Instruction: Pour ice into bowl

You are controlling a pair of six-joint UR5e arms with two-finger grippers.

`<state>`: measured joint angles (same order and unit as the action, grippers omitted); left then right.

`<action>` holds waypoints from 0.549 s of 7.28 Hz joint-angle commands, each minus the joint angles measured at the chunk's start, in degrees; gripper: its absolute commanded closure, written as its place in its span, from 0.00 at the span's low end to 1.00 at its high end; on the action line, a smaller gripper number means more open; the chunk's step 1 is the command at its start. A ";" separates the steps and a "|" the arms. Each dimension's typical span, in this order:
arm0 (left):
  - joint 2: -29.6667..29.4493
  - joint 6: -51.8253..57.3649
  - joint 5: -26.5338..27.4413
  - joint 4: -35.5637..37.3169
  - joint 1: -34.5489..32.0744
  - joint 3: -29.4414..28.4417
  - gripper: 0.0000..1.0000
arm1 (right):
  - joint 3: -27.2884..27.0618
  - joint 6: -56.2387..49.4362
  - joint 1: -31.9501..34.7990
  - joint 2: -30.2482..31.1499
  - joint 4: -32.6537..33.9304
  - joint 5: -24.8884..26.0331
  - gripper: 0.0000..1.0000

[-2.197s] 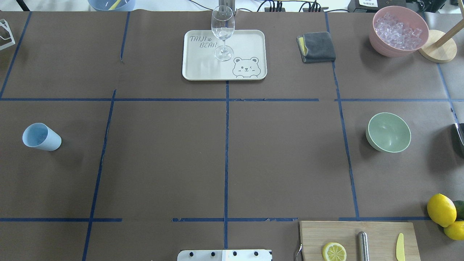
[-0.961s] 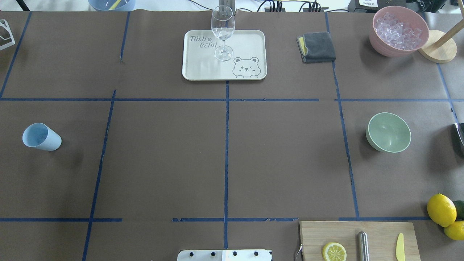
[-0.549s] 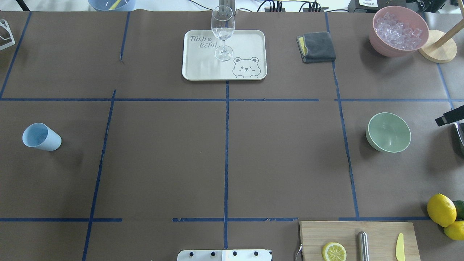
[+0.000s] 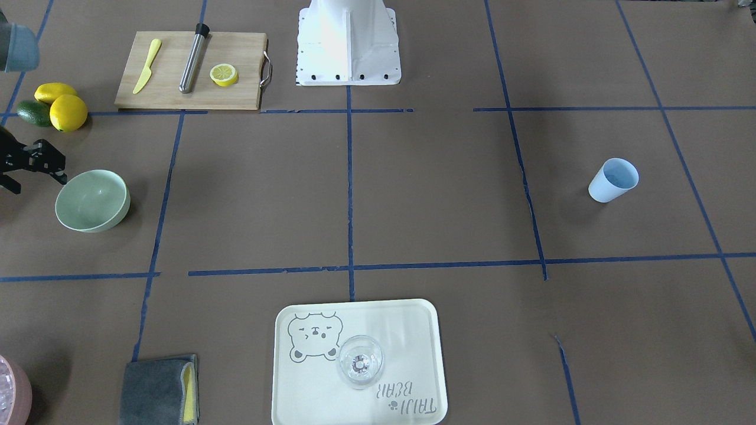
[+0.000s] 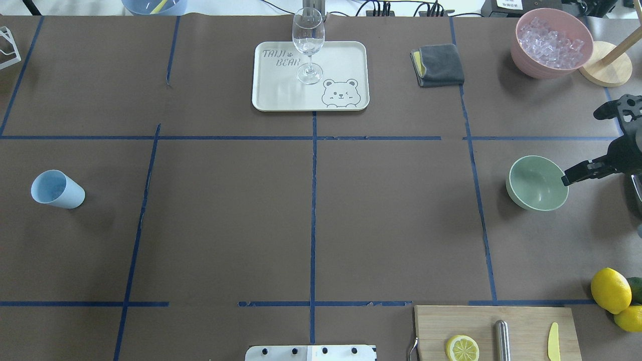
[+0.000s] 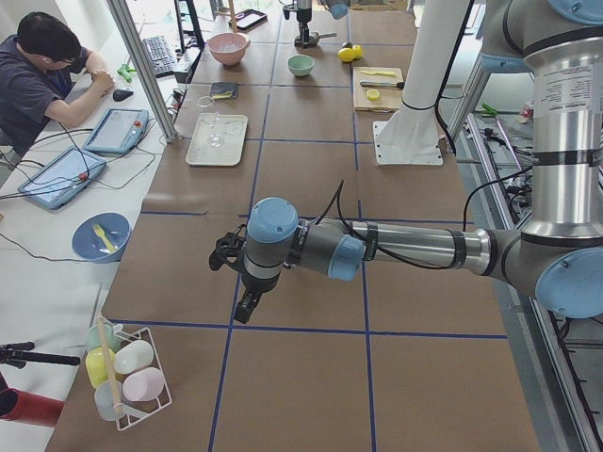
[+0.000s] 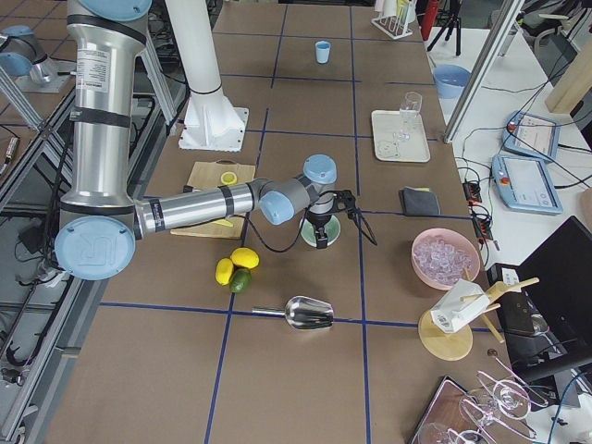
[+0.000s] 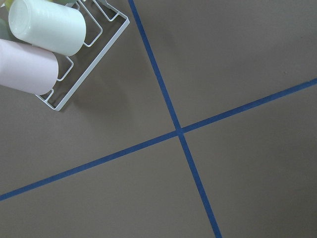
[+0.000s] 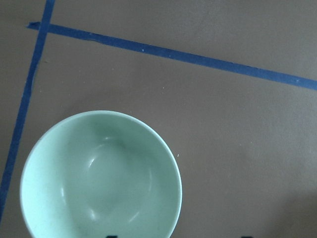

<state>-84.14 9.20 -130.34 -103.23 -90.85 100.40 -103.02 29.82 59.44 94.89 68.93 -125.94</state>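
The mint-green bowl [image 5: 534, 186] stands empty on the right side of the table, also seen as the bowl [image 4: 93, 200] and from above as the bowl [image 9: 101, 176]. The ice [image 5: 551, 39] is heaped in a pink bowl [image 5: 524, 60] at the far right corner. My right gripper [image 5: 584, 145] hangs open and empty just right of the mint bowl, one fingertip [image 5: 569, 178] over its rim. In the front-facing view the right gripper [image 4: 36, 184] is at the left edge. My left gripper [image 6: 231, 282] shows only in the left side view, and it is open.
A pale blue cup [image 5: 56, 189] stands at the left. A wine glass [image 5: 308, 45] stands on a cream tray [image 5: 341, 60]. A grey cloth [image 5: 439, 65], a cutting board [image 5: 521, 321], lemons [image 5: 611, 291], a metal scoop [image 7: 305, 313] and a wire cup rack [image 8: 74, 84] are around.
My right gripper has come in from the right edge and now hangs open beside the mint bowl's rim. Nothing on the table has moved.
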 commanded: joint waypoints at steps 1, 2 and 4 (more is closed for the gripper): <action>0.29 0.03 0.00 0.04 -0.21 0.85 0.00 | 4.92 1.99 -0.82 -2.33 -3.44 0.44 0.28; 0.29 0.03 -0.09 0.04 -0.21 0.85 0.00 | 4.94 4.08 -1.60 -2.60 -3.71 0.61 0.40; 0.29 0.03 -0.18 -0.04 -0.21 0.77 0.00 | 4.94 4.46 -1.96 -2.78 -3.72 0.52 0.65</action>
<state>-83.85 9.23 -130.44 -103.24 -91.05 101.17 -98.20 33.90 57.75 92.33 65.34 -125.38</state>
